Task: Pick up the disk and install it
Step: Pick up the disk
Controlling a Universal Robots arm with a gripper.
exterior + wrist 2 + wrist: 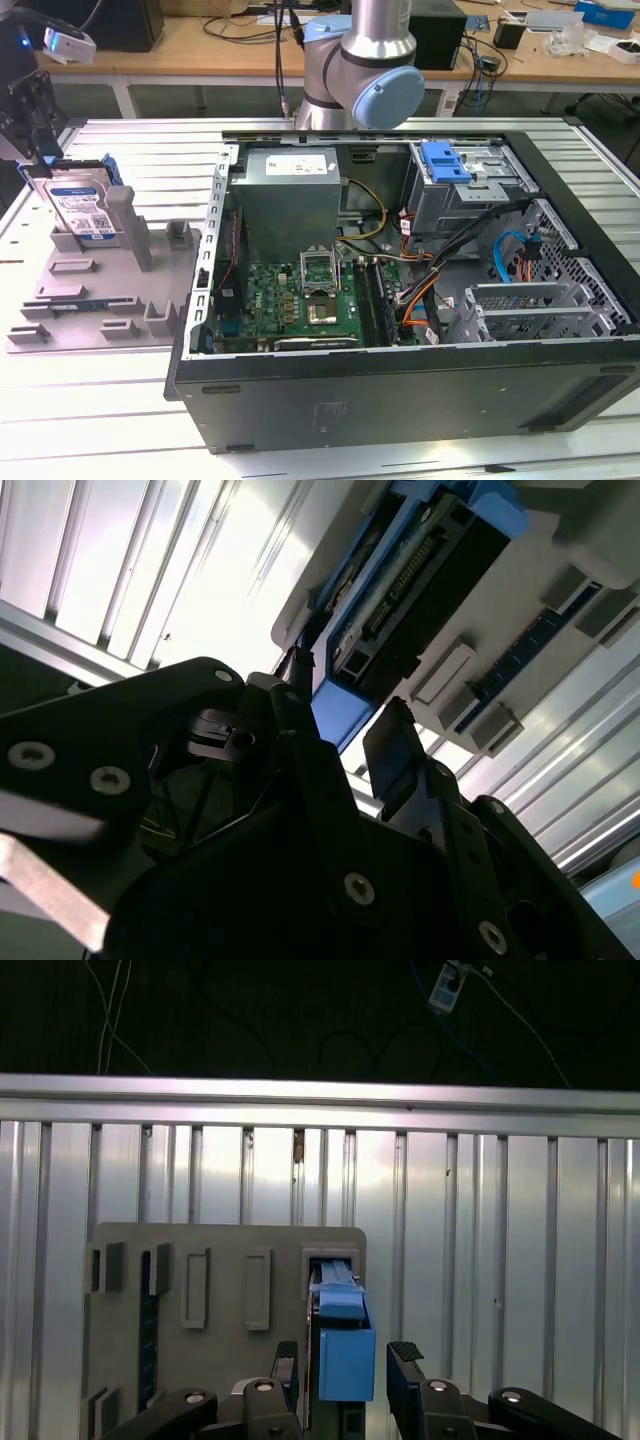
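The disk (82, 208), silver with a white-and-blue label and a blue carrier rail, stands on edge in a slot of the grey fixture (100, 290) at the exterior view's left. My gripper (40, 162) hangs right over its upper end. In both wrist views the black fingers (405, 1362) straddle the blue end of the disk (347, 1360), with a small gap showing on each side. The gripper (346, 1355) is open and holds nothing. The same straddle appears around the disk (340, 708) in the second wrist view, with the gripper (345, 730) still apart from it.
The open computer case (400, 400) lies to the exterior view's right of the fixture, with a grey power supply (290, 195), a motherboard (300, 295) and a drive cage with a blue latch (445, 162). The arm's base (355, 75) stands behind the case. Ribbed metal tabletop (90, 420) surrounds everything.
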